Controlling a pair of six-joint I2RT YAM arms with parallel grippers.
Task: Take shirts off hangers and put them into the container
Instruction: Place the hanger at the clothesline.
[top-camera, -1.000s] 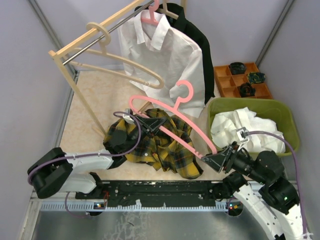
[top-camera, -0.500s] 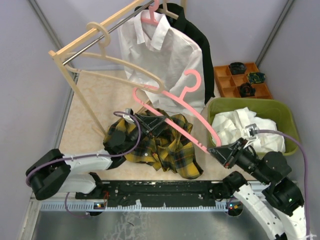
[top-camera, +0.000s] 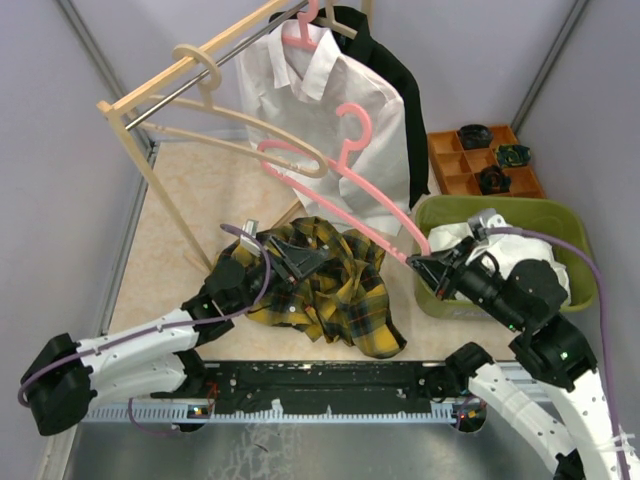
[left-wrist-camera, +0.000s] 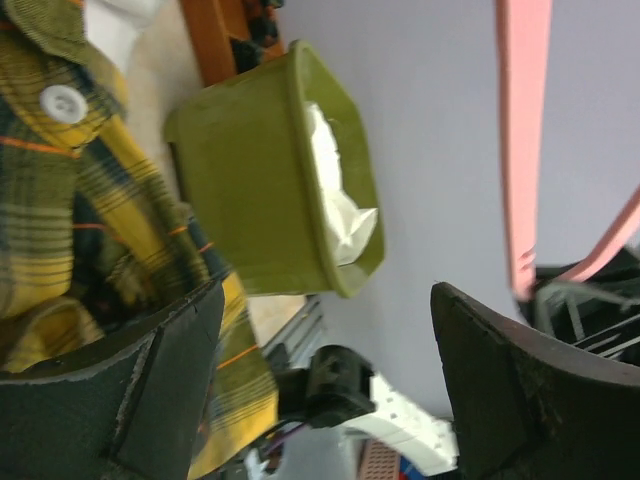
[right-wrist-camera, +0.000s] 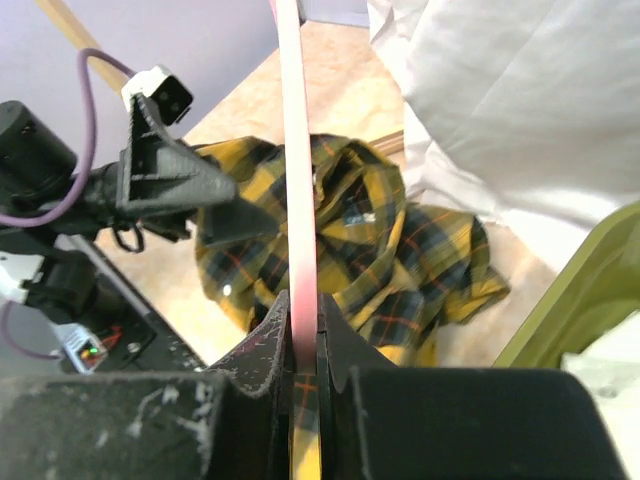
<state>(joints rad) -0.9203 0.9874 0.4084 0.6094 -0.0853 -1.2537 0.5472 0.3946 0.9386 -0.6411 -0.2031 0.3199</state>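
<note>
Right gripper clamped on the pink hanger; left gripper, jaws apart, seemingly just over the plaid shirt on the surface.

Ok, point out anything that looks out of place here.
The plaid shirt lies crumpled on the table beside the green basket, not inside it. The bare pink hanger slants in mid-air above it, one end clamped in the right jaws.

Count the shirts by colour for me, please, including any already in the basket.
White: 2, the hanging white shirt and the white shirt in the basket
Yellow-and-green plaid shirt: 1
Black shirt: 1
Total: 4 shirts
</note>
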